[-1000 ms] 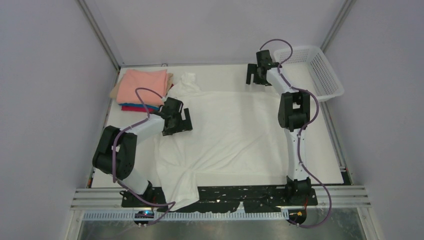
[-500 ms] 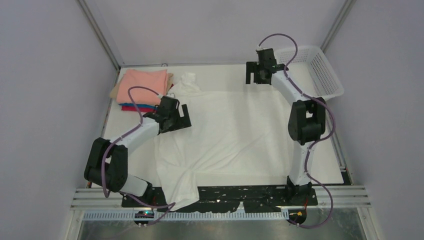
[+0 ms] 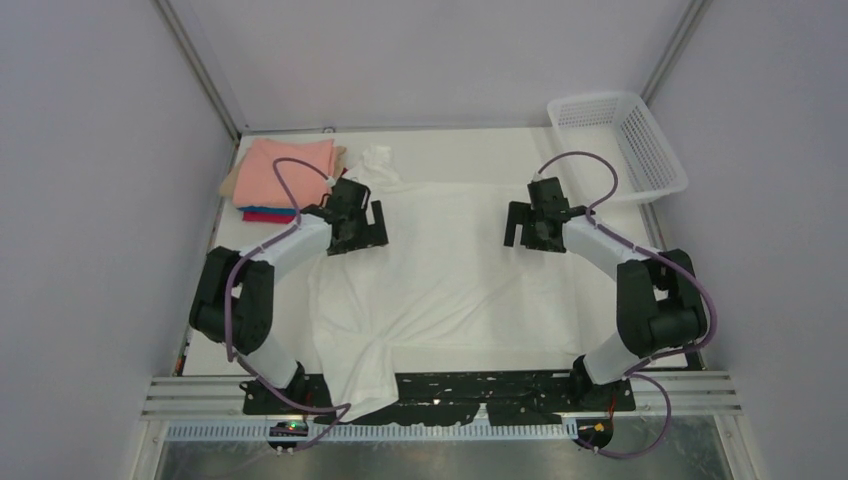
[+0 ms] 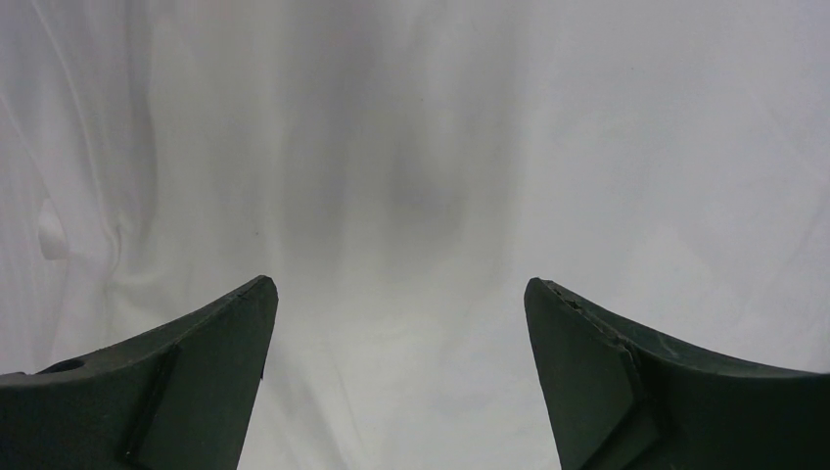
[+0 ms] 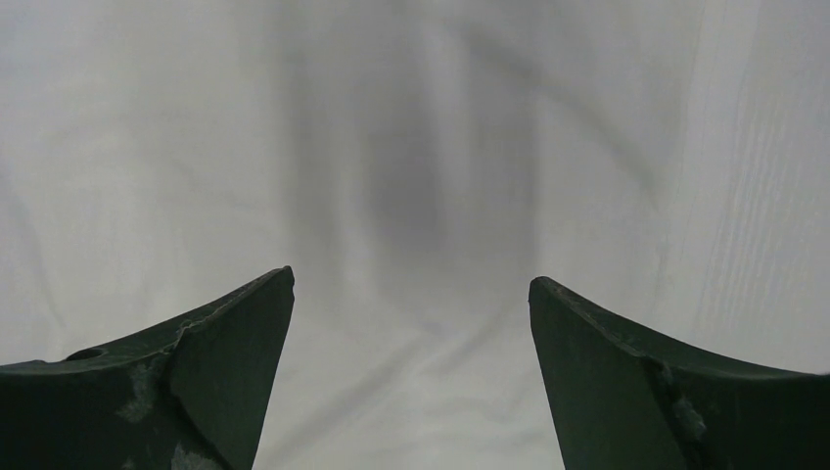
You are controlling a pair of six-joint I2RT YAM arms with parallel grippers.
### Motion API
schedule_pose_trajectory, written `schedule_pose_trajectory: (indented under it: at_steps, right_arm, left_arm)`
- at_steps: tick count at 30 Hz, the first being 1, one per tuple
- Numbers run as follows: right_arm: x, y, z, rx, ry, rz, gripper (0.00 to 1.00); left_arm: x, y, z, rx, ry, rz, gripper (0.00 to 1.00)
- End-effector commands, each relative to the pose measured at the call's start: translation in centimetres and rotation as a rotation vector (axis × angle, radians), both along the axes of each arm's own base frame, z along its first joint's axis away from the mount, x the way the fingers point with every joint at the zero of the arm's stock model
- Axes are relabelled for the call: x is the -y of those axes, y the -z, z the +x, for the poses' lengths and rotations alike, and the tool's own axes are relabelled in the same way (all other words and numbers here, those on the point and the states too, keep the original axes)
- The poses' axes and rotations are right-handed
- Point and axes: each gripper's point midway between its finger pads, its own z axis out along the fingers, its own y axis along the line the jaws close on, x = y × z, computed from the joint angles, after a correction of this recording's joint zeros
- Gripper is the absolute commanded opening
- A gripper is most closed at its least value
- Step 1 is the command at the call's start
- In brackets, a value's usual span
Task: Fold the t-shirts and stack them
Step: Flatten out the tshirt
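The left arm (image 3: 290, 250) and right arm (image 3: 600, 245) share white links, bulky black joints (image 3: 650, 310) and black bases (image 3: 272, 385), each trailed by a looping purple cable (image 3: 578, 154), and end in dark wedge-shaped fingers (image 5: 607, 382), the right pair scuffed pale.

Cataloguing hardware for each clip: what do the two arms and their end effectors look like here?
The left arm and right arm share white links, bulky black joint housings and a looping purple cable each. The left end effector and right end effector are black, with two broad fingers tapering to points; the right's show pale scuffs.
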Motion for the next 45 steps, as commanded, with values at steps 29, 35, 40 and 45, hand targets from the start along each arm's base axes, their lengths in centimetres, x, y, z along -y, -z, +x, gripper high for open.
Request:
schedule_pose_trajectory:
  at_steps: [29,35,40,45]
  right_arm:
    - [4.7,0.2,7.8,-0.022,0.137,0.039,0.96]
    - [2.6,-3.5,6.5,0.087,0.066,0.073,0.95]
    - [0.9,-3.9,4.6,0.093,0.012,0.05,0.95]
    - [1.4,-3.0,3.4,0.071,0.035,0.028,0.95]
  left_arm:
    - [2.7,1.9,10.3,-0.129,0.079,-0.002,0.99]
    - [2.1,-5.4,11.8,0.081,0.077,-0.004,0.99]
    - [0.5,-7.2,9.6,0.095,0.037,0.028,0.99]
    - [-1.5,-4.2,6.8,0.001,-0.023,0.094,0.99]
